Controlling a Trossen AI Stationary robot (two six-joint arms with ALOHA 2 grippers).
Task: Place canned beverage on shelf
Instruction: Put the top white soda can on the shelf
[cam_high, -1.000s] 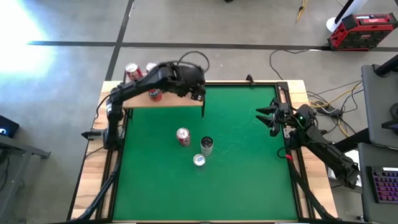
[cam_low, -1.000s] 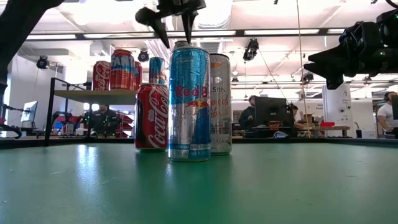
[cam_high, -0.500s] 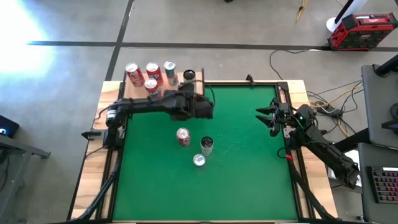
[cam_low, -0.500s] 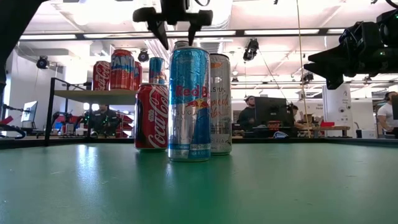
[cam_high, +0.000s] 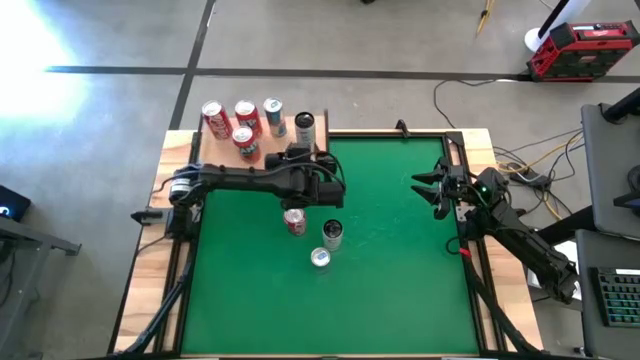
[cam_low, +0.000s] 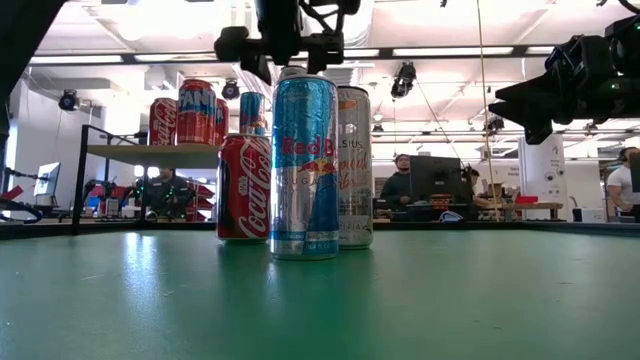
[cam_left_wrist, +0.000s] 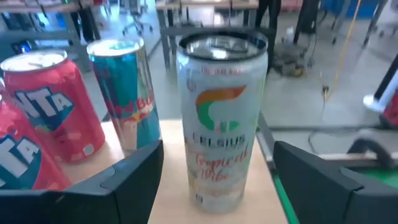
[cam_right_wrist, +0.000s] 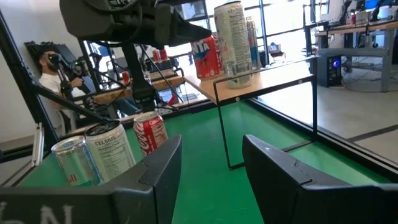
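Left gripper (cam_high: 318, 192) above the three cans, fingers apart, partly hiding the Coca-Cola can (cam_high: 294, 222). Right gripper (cam_high: 425, 190) waits, fingers apart. Shelf (cam_high: 270, 148) holds five cans.

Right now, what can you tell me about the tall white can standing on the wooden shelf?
The tall white Celsius can looks like shiny metal, with a black-rimmed top, an orange and green logo and orange writing. It stands upright near the end of the light-wood shelf, beside a slim blue can. The open left gripper frames it without touching.
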